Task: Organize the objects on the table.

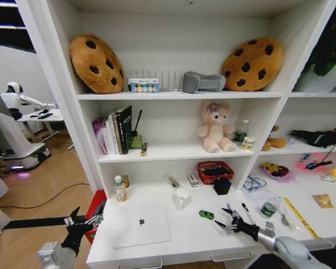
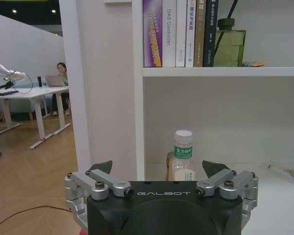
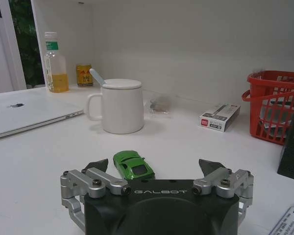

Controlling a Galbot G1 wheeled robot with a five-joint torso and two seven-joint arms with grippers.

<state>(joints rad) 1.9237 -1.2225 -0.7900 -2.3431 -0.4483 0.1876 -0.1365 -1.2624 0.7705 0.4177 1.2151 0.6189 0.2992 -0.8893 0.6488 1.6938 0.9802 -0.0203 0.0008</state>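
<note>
On the long white table (image 1: pixel 173 238), the right gripper (image 1: pixel 228 221) hovers with fingers apart just beside the tiny green toy car (image 1: pixel 206 214), while the left gripper (image 1: pixel 85 219), fingers also apart, waits off the table's left end.

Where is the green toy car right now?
In the head view, the green toy car sits on the white desk, between the laptop and the open right gripper, below the mug.

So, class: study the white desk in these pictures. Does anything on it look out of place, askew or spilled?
Nothing is spilled or damaged. The green toy car sits alone on the open table, angled, between the closed laptop and the pens. The open right claw is just beside it; the open left claw is off the table's left end.
</note>
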